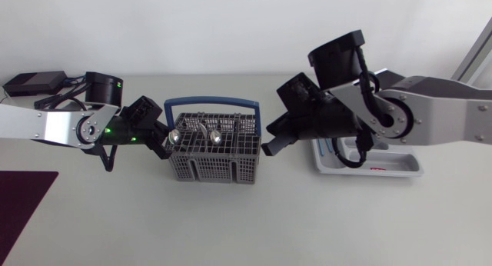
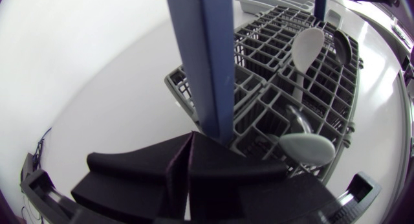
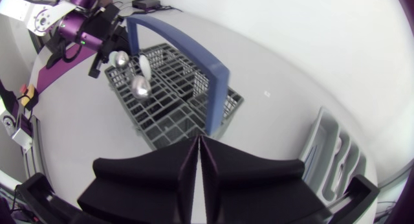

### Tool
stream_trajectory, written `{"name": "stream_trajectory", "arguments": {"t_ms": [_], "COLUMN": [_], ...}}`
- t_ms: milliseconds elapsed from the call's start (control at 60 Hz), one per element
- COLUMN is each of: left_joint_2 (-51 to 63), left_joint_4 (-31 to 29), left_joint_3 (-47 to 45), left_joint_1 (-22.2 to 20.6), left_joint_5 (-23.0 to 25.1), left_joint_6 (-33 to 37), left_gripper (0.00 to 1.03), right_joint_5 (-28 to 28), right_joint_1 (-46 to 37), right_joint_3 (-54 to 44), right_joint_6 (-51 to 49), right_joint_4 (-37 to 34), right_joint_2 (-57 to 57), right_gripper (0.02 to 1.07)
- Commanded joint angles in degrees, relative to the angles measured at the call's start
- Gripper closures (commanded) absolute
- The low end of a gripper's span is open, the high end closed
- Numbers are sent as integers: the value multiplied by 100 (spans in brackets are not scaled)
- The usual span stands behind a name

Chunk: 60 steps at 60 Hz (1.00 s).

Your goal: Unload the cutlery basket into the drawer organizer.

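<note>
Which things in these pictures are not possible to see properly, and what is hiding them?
- Drawer organizer, head view: the right arm covers most of it; its contents cannot be told.
- Spoons, all views: handles sink into the basket cells, so their length is hidden.
- Part of the basket, left wrist view: the blue handle crosses in front.

left hand (image 2: 191, 144), fingers pressed together, sits just before the blue handle (image 2: 206, 56) of the grey basket (image 2: 259, 63) holding four spoons (image 2: 307, 48).

black box (image 1: 34, 83): far left, by the back edge | dark purple mat (image 1: 23, 195): near left
</note>
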Motion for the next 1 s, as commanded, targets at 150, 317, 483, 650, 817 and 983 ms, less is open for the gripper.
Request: {"name": "stream_trajectory", "arguments": {"t_ms": [150,317,483,650,817,983], "left_joint_2": [-477,-1619,-2867,-3193,-2841,-2305], "left_joint_4": [-25,-166,-790,-1440,-1880,-2222], "left_joint_3": [-503,-889,-969,-696,-309,244], "left_joint_1": [94,270,-143,-873,-1180,-1277], "left_joint_5": [107,186,221,195,195,195], "left_joint_6": [90,608,1303,2103,3034,3685], "left_gripper": [87,87,87,76,60,57], "right_joint_5": [581,598,546,458,361,291], "right_joint_1": [946,999,946,946,929,929], "right_joint_3": [336,221,-130,-359,-508,-613], "right_joint_6": [-39,-136,-259,-347,-461,-487], "right_joint_4": [-209,-183,-60,10,19,81], "right_joint_2": [-7,-15,-68,-147,-244,-288], "right_gripper": [87,79,64,57,57,57]}}
